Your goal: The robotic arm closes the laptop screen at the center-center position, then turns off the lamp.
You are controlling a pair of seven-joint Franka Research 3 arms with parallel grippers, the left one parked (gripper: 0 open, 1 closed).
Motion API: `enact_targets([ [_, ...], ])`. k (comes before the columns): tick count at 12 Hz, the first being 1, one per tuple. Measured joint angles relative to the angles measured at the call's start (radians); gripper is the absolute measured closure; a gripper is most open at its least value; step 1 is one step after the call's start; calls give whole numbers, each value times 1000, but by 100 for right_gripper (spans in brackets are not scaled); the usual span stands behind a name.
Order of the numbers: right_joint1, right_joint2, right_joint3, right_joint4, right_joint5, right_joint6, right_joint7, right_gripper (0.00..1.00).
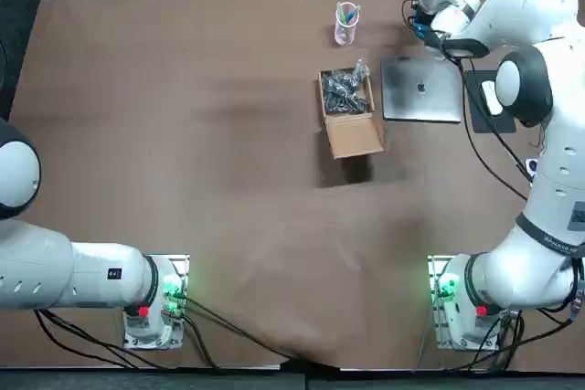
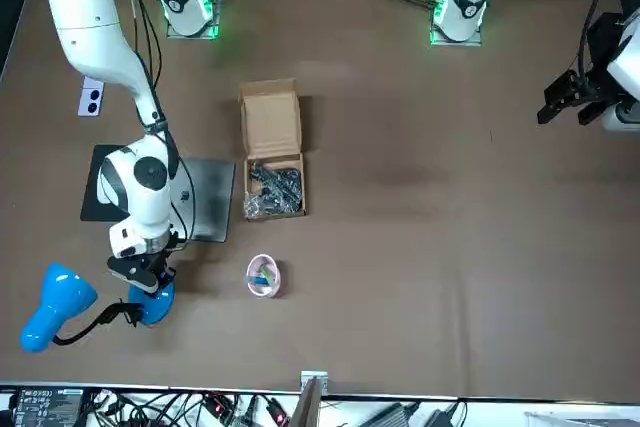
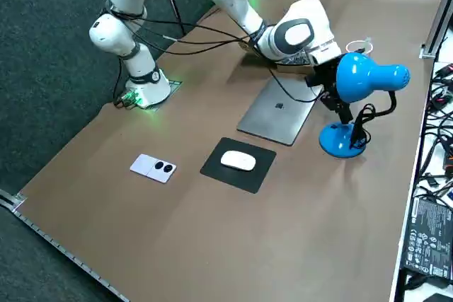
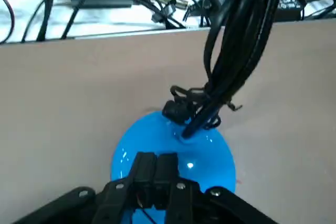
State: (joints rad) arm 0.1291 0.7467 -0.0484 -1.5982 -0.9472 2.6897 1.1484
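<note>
Working area of the brown bench (image 1: 183, 180), top view unless stated. The laptop (image 1: 420, 89) lies with its lid shut flat, logo facing up, in the right half of the bench and towards the far edge. Its long axis runs from 9 to 3 o'clock. Just beside it at 9 o'clock stands an open cardboard box (image 1: 347, 114) holding dark small parts, its loose flap towards 6 o'clock. A pink cup (image 1: 346, 23) stands at 12 o'clock of the box, apart from it. At 3 o'clock of the laptop a black mouse pad (image 3: 237, 164) carries a white mouse (image 3: 238, 161). In the right side view, a small white two-button box (image 3: 153, 167) lies at 9 o'clock of the pad.

The blue lamp (image 2: 60, 305) stands beyond the laptop's far edge. In the front view its round lamp base (image 2: 152, 303) sits at 6 o'clock of the laptop and its lamp head (image 2: 52, 307) lies at 9 o'clock of the base, joined by a bent black neck (image 2: 100, 319). In the right side view the head's long axis runs from 9 to 3 o'clock, wide end towards 9.

The right gripper (image 4: 156, 161) is closed, its two fingers (image 4: 144, 165) pressed together with nothing between them, tips directly over the lamp base near the foot of the neck. Whether they touch the base cannot be told.
</note>
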Motion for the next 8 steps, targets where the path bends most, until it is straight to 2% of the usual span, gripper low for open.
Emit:
enact_targets([
  [4,9,-25,0,4,-8,-22,0,98],
  [8,65,-83,2,4,-8,-170,1,96],
])
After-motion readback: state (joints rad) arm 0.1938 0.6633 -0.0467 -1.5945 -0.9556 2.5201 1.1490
